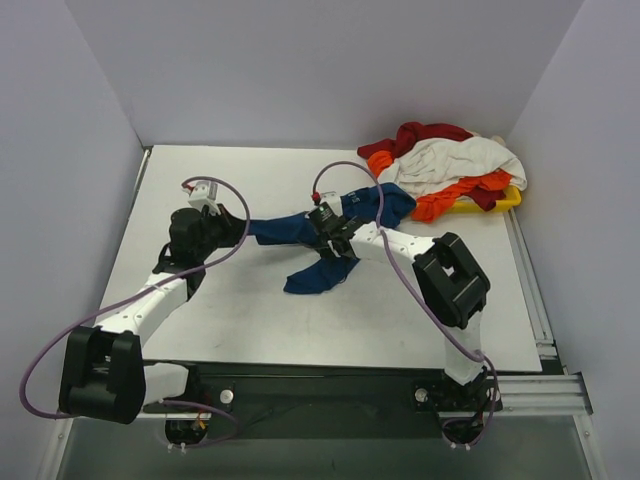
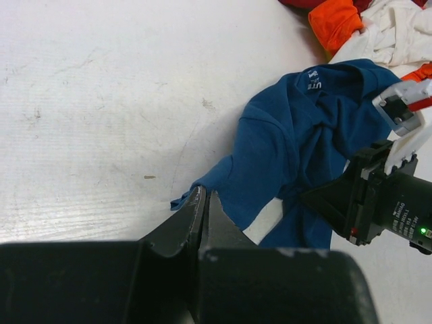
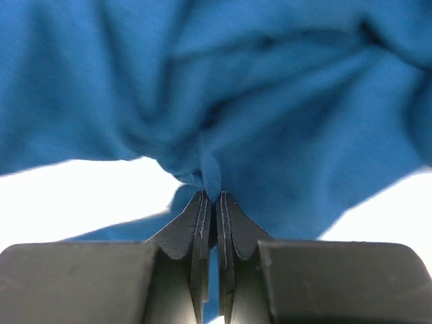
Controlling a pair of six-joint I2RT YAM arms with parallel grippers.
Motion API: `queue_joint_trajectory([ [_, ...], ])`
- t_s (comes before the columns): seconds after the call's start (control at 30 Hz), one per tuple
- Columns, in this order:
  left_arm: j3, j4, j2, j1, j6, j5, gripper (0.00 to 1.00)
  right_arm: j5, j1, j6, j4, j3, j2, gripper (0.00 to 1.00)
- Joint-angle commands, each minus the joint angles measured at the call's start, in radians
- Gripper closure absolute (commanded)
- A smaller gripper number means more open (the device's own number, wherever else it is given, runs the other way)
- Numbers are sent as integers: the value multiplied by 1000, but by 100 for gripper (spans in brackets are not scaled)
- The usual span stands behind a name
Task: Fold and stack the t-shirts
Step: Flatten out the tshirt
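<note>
One blue t-shirt (image 1: pixel 285 229) left of the one yellow tray (image 1: pixel 508 200); heaped on it, one red shirt (image 1: pixel 425 133), one white shirt (image 1: pixel 460 160), one orange shirt (image 1: pixel 450 198); two grippers: left gripper (image 2: pixel 204 202), right gripper (image 3: pixel 212 199).

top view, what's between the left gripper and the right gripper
The dark blue t-shirt stretches from the left gripper to the right gripper, both shut on it, clearest in the top view.
</note>
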Motion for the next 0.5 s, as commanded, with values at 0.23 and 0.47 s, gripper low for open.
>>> queue_joint_trajectory([
  [0.23, 155, 69, -60, 241, -96, 168, 100, 335, -85, -87, -112, -149, -525, 100],
  [0.47, 109, 84, -109, 440, -175, 242, 100, 452, -137, -86, -143, -251, -905, 100],
])
